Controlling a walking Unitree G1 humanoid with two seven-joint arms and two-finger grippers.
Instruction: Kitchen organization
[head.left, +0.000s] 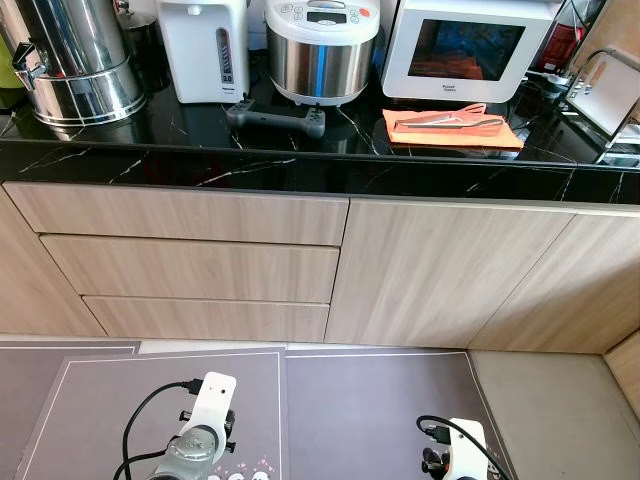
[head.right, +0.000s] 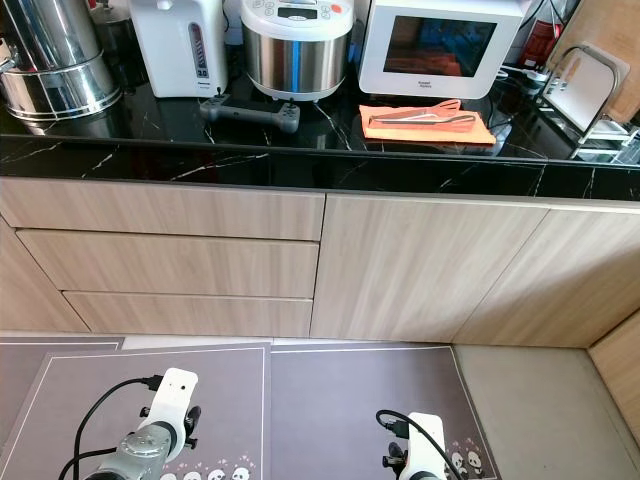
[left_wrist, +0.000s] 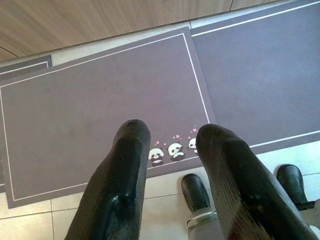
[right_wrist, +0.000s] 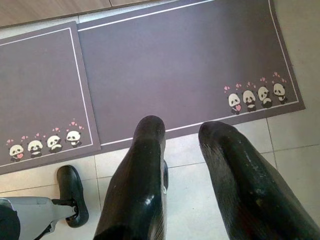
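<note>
Currently I have both arms hanging low over the panda mats (left_wrist: 100, 100): left gripper (left_wrist: 167, 145) and right gripper (right_wrist: 182, 137), fingers parted, nothing held. Tongs (head.left: 447, 122) lie on an orange cloth (head.left: 400, 132) on the black counter (head.left: 150, 160), before the microwave (head.left: 470, 48), well away from both grippers.

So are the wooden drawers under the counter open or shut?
Shut. All three light wood drawers sit flush with the cabinet front, only thin gaps between them.
</note>
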